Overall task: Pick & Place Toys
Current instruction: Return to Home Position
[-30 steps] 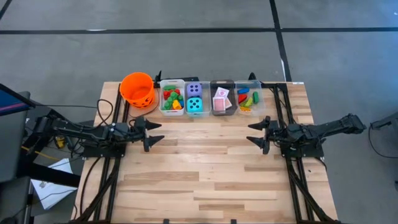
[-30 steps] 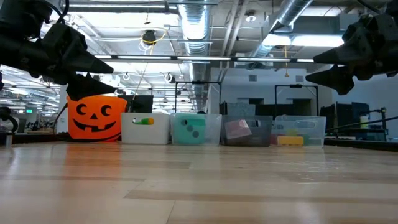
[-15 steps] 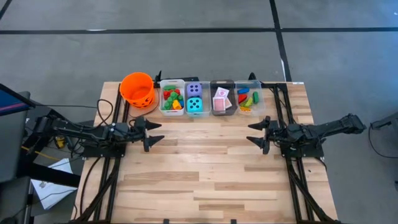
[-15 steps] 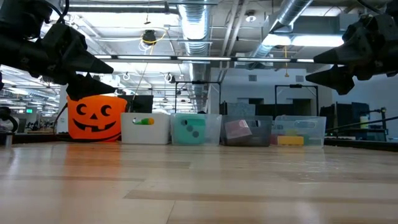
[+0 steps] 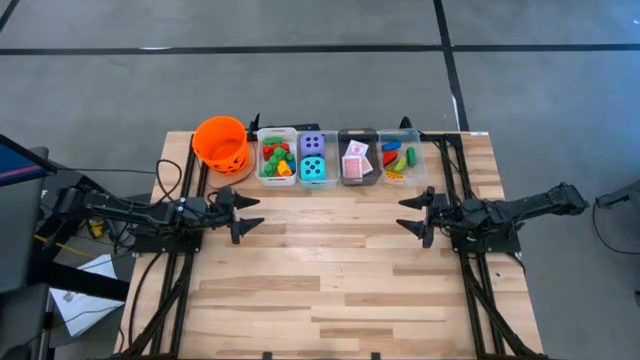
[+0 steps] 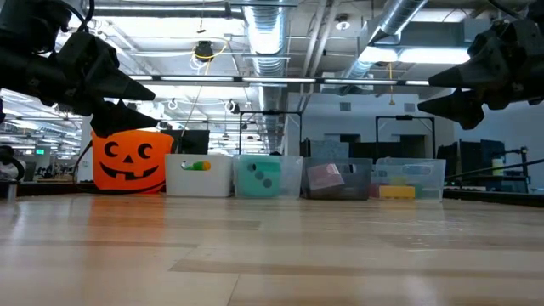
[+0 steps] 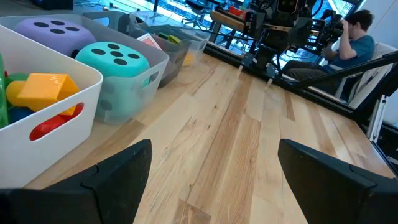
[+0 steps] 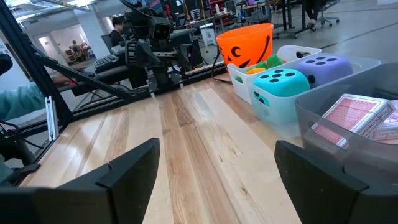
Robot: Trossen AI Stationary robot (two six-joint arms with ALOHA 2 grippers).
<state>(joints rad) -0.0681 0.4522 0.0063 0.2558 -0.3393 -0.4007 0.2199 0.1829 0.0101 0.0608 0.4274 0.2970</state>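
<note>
Two claws empty, every toy binned

Both arms lie low and level at mid-surface, facing each other. That reads as the return to the rest pose, with the sorting itself done. The left claw (image 5: 255, 212) is spread wide with nothing between its fingers, and its wrist view shows only bare planks in the gap. Across a broad stretch of wood, the right claw (image 5: 403, 213) is likewise agape and empty.

A row stands along the far edge:
- The bucket (image 5: 221, 143) is first.
- Just beside it, the white bin (image 5: 277, 130) is full of bricks (image 5: 277, 160).
- A clear bin (image 5: 331, 158) holds the purple die (image 5: 313, 144) on the far side of the teal die (image 5: 314, 169).
- The black bin (image 5: 357, 131) holds the cards (image 5: 355, 160).
- The right bin (image 5: 400, 133) holds elongated toys in red, green, blue and yellow.

No toy shows outside a bin.

The next move seems to call for little. At most the joints need a small settling into home, with the claws kept well apart from the bin row. No grasp looks needed.

The surface (image 5: 330, 270) is pale butcher-block planking on a dark frame. Around it lies a grey floor (image 5: 300, 70) crossed by dark lines. The low view looks into a workshop with ceiling ducts (image 6: 272, 25) and strip lights. In the left wrist view a seated person (image 7: 357, 37) shows beyond the right arm. In the right wrist view another person (image 8: 118, 25) sits far off.
</note>
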